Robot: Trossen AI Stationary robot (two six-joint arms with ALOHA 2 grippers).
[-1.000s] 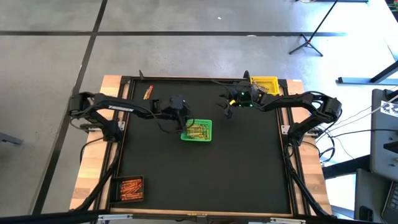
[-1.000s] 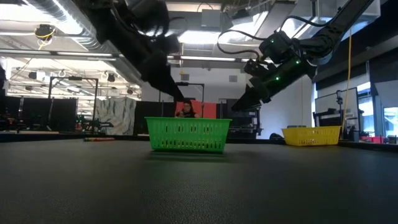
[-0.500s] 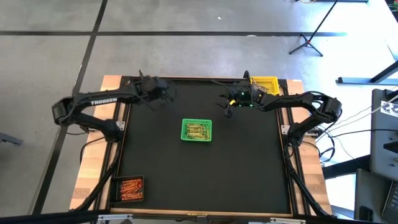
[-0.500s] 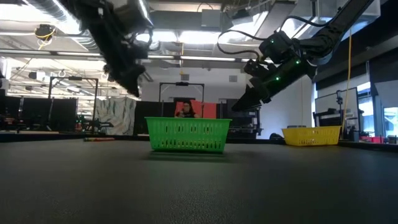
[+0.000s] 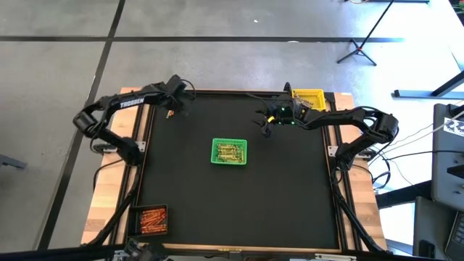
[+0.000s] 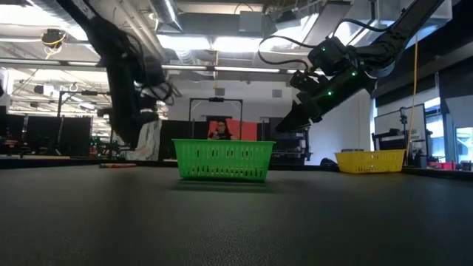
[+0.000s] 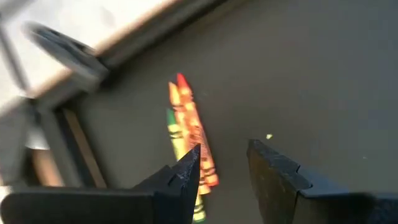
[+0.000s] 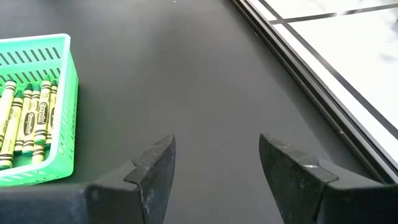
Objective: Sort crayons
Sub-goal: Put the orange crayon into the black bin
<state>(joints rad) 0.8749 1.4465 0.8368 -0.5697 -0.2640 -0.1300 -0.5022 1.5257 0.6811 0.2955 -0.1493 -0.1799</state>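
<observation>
Loose thin paper-wrapped crayons (image 7: pixel 188 134), red, orange, yellow and green, lie side by side in a small cluster at the far-left corner of the matte black table (image 5: pixel 239 196), close to its raised dark edge frame. More yellow-green crayons (image 8: pixel 26 121) fill the green plastic mesh basket (image 5: pixel 229 151) at table centre; orange-red ones (image 5: pixel 153 219) sit in the black rectangular basket (image 5: pixel 151 220) at the near-left corner. The yellow mesh basket (image 5: pixel 309 97) stands at the far-right edge.

Left tool (image 7: pixel 225 163) hangs just above the loose cluster, dark angular fingers (image 7: pixel 188 171) apart, nothing between them. Right tool (image 8: pixel 217 163) hovers above the table, far right of the green basket, fingers wide apart, empty.

Table surface is finely textured and flat, with wide open room all around the green basket, especially the near half. Wooden strips (image 5: pixel 106 188) run along the frame on both sides.
</observation>
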